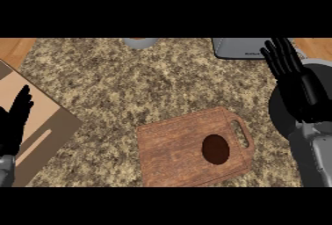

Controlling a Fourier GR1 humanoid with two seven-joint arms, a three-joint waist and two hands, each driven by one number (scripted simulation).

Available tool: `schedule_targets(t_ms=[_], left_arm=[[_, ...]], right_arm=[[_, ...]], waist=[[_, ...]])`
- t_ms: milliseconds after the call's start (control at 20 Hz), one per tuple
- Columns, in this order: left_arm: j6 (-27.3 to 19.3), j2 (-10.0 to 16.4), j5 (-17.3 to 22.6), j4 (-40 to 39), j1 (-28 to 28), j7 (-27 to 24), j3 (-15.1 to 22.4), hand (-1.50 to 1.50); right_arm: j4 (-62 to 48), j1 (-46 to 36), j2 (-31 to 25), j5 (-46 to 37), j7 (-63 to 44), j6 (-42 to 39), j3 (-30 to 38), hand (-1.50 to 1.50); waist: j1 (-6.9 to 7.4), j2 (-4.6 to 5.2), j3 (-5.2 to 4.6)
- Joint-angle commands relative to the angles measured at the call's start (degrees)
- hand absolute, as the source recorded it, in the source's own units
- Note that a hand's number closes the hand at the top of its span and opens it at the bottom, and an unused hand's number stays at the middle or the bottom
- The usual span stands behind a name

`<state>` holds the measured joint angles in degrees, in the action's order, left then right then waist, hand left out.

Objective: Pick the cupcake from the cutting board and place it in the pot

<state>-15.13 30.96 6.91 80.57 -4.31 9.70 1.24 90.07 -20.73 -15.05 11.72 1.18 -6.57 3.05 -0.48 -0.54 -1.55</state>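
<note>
Beyond the cupcake [216, 149], the appliance [235, 46] label [252, 53] seems illegible.

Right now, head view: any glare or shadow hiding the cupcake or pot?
Head view: the light is even, with no glare on the cutting board; the cupcake shows whole as a dark oval, with no distinct shadow; the pot is mostly hidden behind the raised right hand and cut by the view's right edge.

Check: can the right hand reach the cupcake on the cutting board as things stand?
Probably yes: the cupcake sits uncovered on the cutting board, beside the open right hand, nothing between them.
</note>
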Motion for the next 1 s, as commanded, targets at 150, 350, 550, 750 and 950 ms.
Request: schedule_targets(t_ms=[150, 350, 550, 750, 950], left_arm=[[0.6, -5.98, 4.49, 4.99, -6.26, -2.64, -1.46, 0.0], [0.15, -9.16, 6.57, 9.66, -7.17, -1.0, 0.46, 0.0], [-0.81, -9.76, 6.47, 11.85, -8.95, 1.96, 0.33, 0.0], [1.34, -10.2, 6.63, 9.77, -7.38, 0.06, -0.95, 0.0], [-0.27, -11.85, 4.87, 7.57, -9.46, -0.76, -0.95, 0.0]], right_arm=[[-12.02, 0.85, -4.23, -1.82, 10.99, -5.28, 4.17, 1.5], [-11.12, 4.83, -13.92, -24.12, 13.11, 2.1, -2.13, 1.5], [-21.57, 12.14, -3.99, -18.12, 36.29, 5.11, 1.89, -1.5], [-19.39, 10.77, -5.13, -16.25, 39.16, 1.38, 2.61, -1.5], [-14.99, 9.66, -10.48, -18.01, 32.34, -4.49, 0.38, -1.5]], waist=[[0.87, 0.89, 1.62], [0.79, 1.16, 1.42], [0.64, 0.76, 1.71], [0.43, 0.57, 1.57], [0.01, 0.54, 1.51]])
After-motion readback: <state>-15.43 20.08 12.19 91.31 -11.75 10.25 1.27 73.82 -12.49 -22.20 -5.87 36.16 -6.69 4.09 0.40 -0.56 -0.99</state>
